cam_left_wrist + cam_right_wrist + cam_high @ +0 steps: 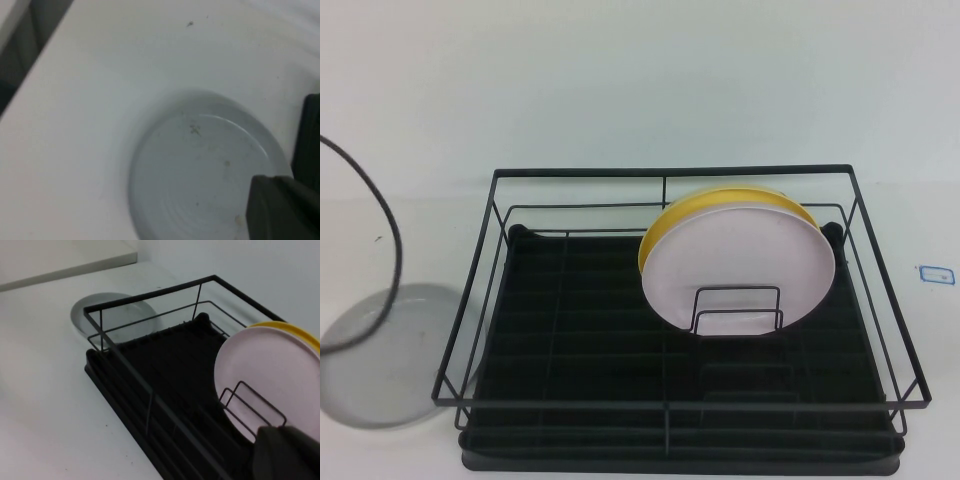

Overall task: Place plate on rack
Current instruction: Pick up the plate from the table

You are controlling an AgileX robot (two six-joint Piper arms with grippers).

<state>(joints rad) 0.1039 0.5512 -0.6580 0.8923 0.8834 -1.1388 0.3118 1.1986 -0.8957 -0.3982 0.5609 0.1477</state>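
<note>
The pale grey-blue plate [385, 360] lies flat on the white table, just left of the rack's front left corner. It fills the left wrist view [200, 180] and shows beyond the rack in the right wrist view [107, 310]. The black wire rack [670, 172] stands at the table's middle, also in the right wrist view [150, 290]. Neither arm shows in the high view. My left gripper [282, 207] is a dark shape above the plate's edge. My right gripper [287, 452] is a dark shape over the rack's right part, near the standing plates.
A pale pink plate [740, 270] stands upright in the rack's dividers with a yellow plate [720, 200] behind it. A black cable [390, 230] curves over the grey-blue plate. A small blue-edged label [936, 273] lies on the table right of the rack.
</note>
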